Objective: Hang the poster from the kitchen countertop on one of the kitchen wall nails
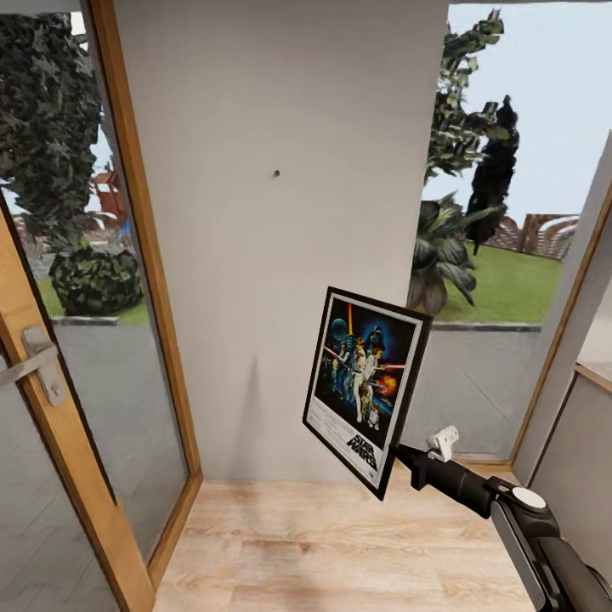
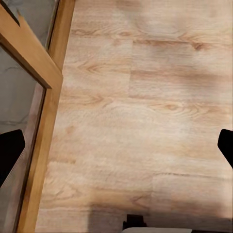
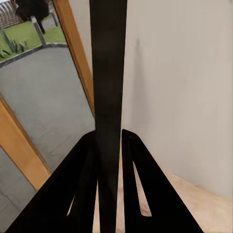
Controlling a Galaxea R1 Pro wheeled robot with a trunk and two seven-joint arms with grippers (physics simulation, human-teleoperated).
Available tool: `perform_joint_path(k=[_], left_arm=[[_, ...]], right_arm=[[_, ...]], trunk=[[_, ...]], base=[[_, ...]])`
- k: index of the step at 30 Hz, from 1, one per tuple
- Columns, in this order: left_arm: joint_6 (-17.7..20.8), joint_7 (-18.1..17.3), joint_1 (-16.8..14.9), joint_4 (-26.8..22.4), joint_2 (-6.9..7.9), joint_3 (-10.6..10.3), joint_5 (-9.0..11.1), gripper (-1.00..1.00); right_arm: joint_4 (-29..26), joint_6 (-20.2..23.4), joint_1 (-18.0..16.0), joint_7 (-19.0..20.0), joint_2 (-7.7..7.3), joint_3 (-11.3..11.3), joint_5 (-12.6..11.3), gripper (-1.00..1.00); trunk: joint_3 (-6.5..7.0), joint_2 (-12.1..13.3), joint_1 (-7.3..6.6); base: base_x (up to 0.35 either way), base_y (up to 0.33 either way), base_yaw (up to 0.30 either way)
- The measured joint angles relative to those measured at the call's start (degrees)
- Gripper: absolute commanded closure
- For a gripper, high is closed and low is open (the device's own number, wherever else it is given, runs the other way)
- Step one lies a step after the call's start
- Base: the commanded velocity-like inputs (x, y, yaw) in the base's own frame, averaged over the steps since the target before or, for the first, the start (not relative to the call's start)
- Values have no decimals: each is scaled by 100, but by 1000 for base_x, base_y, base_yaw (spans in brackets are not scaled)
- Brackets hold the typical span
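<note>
Right gripper (image 3: 110, 160) clamped on the poster's (image 1: 365, 387) lower right edge — poster tilted, centre-right of head view, off the wall. Wall nail (image 1: 276, 174) sits above and left of it on the pale grey wall (image 1: 255, 297), nothing between. Glass door (image 1: 51, 374) at left, window (image 1: 510, 212) at right. Left gripper (image 2: 116, 145) spread wide, empty, over wood floor (image 2: 145, 97).

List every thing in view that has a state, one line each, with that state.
poster: held off the floor, tilted, not yet hung, below and right of the nail.
wall nail: bare, nothing hanging on it.
right gripper: shut on the poster's edge, fingers either side of it.
left gripper: open, empty, over the wooden floor.
glass door: cannot tell whether latched.
</note>
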Motion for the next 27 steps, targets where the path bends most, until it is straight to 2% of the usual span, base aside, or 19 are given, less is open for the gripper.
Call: perform_joint_path(k=[10, 15, 16, 19, 22, 27], left_arm=[[-1, 0, 0, 1, 0, 1, 0, -100], [-8, -12, 0, 20, 0, 24, 5, -100], [-10, -28, -1, 27, 0, 26, 9, -100], [-10, -31, 0, 27, 0, 29, 14, -100], [-10, -33, 0, 28, 0, 31, 15, -100], [-10, -37, 1, 28, 0, 27, 16, -100]], right_arm=[[-1, 0, 0, 3, 0, 0, 2, 100], [-104, 9, 0, 23, 0, 9, -11, 100], [-647, 225, -4, 129, 1, 55, -48, 100], [-1108, 744, -30, 193, 4, 57, -34, 100], [-1310, 1192, -259, 454, 13, 100, -47, 100], [-1356, 1645, -736, 645, 10, 241, -45, 100]], trunk=[[0, 0, 0], [0, 1, 3], [1, 2, 4], [1, 0, 3], [1, 1, 3], [1, 1, 3]], base=[[334, 80, 0], [21, 1, 0], [1, 0, 0], [0, 0, 0], [0, 0, 0], [0, 0, 0]])
